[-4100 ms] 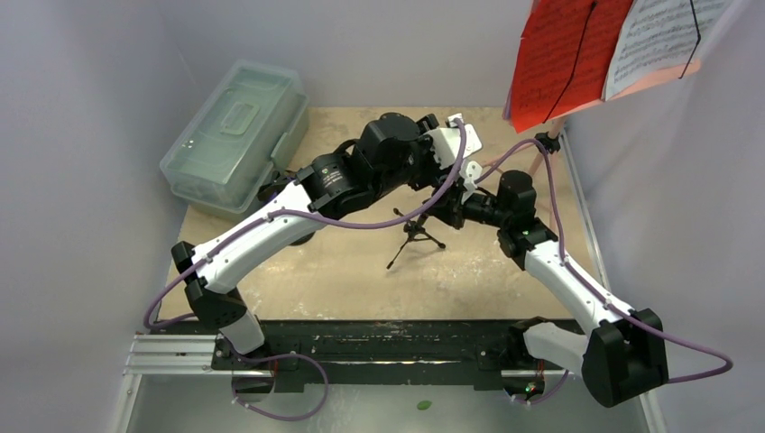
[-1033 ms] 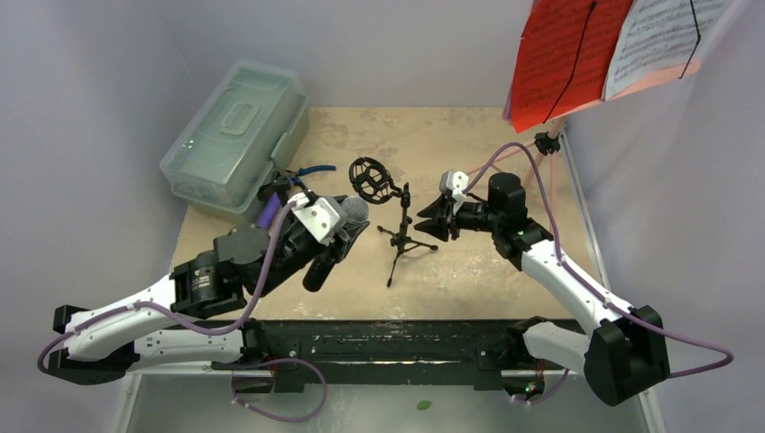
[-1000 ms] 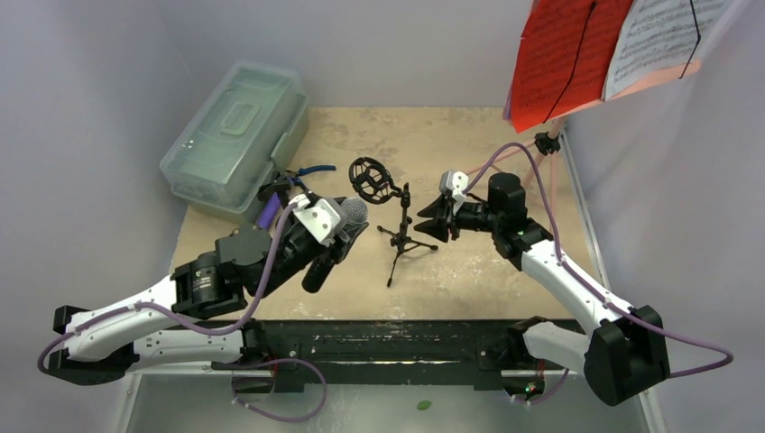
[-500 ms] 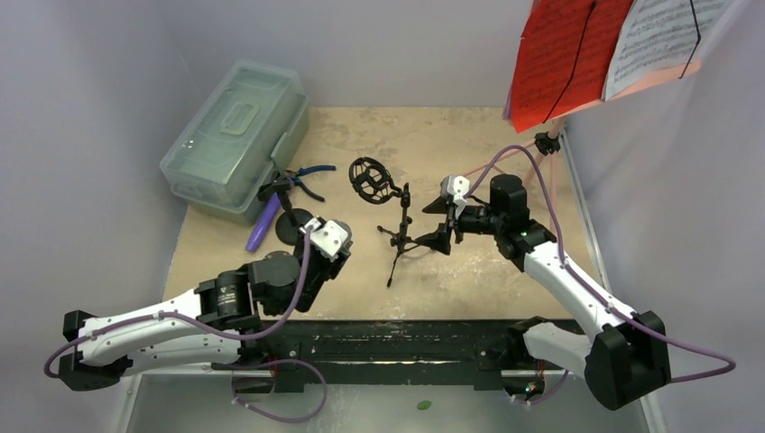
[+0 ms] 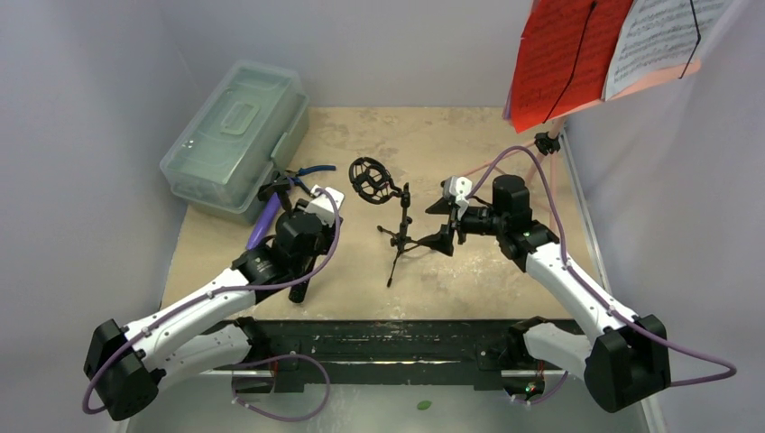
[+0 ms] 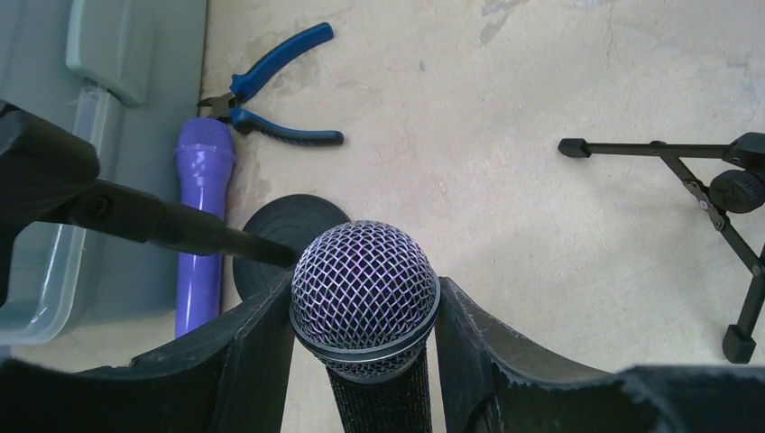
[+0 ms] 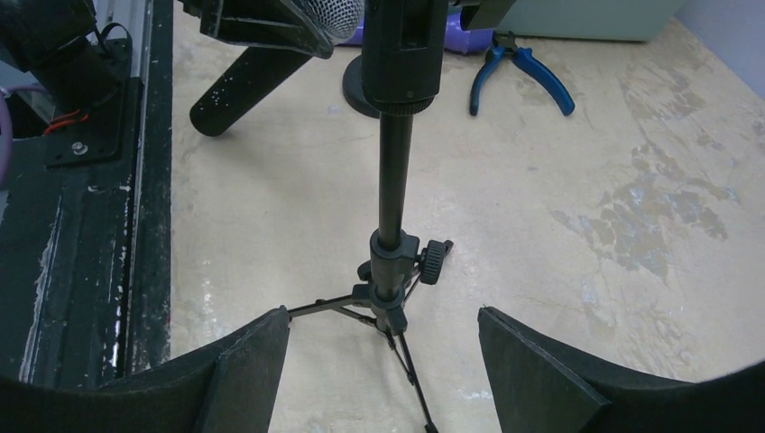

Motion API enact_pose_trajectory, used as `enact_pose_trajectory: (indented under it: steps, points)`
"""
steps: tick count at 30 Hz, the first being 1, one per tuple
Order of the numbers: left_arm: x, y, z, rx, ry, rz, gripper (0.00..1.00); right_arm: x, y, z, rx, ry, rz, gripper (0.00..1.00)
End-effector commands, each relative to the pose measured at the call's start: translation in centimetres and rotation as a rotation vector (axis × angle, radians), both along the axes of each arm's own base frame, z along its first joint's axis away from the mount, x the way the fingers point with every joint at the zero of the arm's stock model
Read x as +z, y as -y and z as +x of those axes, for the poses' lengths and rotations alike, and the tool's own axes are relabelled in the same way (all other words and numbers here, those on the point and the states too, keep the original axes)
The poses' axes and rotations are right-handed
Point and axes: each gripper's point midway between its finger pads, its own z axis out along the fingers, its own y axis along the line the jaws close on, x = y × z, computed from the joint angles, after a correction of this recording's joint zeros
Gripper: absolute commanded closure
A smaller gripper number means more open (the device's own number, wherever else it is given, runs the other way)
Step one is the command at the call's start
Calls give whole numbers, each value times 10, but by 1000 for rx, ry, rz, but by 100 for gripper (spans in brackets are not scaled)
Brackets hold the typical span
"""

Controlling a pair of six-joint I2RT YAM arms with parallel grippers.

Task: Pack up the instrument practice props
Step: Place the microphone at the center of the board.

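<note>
The left gripper [image 6: 364, 302] is clamped on the black-silver microphone [image 6: 365, 280], probably to carry it to the case [image 5: 236, 135] at ten o'clock in the top view. The right gripper [image 7: 379, 320] stands apart, just short of the central mic stand [image 7: 390, 189], ready to close.

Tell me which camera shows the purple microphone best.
Left wrist: the purple microphone lies nearly whole beside the case. Top external shows it small, beside the left arm; right wrist catches only a purple sliver at the top edge.
</note>
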Motion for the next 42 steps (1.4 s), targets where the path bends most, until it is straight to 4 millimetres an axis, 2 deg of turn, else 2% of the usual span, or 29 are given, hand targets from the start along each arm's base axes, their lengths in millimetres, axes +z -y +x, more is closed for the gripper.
enact_pose_trajectory:
  steps: [1, 6, 12, 15, 20, 26, 30, 34, 37, 42]
  points:
    - [20, 14, 16, -44, 53, -61, 100, 25, 0, 1, 13, 75, 22, 20]
    - [2, 9, 40, -47, 16, 36, 100, 24, 0, 1, 18, 70, 22, 20]
    - [-13, 16, 83, -14, -4, 29, 100, 23, 1, 2, 12, 68, 18, 18]
    - [-36, 25, 100, -31, -65, 10, 100, 23, 1, 1, 14, 69, 18, 18]
    - [-61, 38, 117, -33, -137, 28, 100, 23, 1, 1, 15, 67, 18, 18]
    - [-84, 32, 124, 23, -195, 63, 100, 22, 0, 1, 22, 62, 19, 17]
    - [-82, 21, 127, 88, -176, 86, 68, 21, 0, 1, 25, 56, 19, 17]
    - [-83, 21, 129, 120, -183, 75, 47, 20, 0, 0, 24, 56, 18, 17]
    - [-83, 19, 127, 132, -208, 90, 40, 20, 0, 1, 22, 56, 17, 17]
    - [-70, 20, 128, 135, -207, 76, 31, 20, 0, 0, 28, 53, 18, 17]
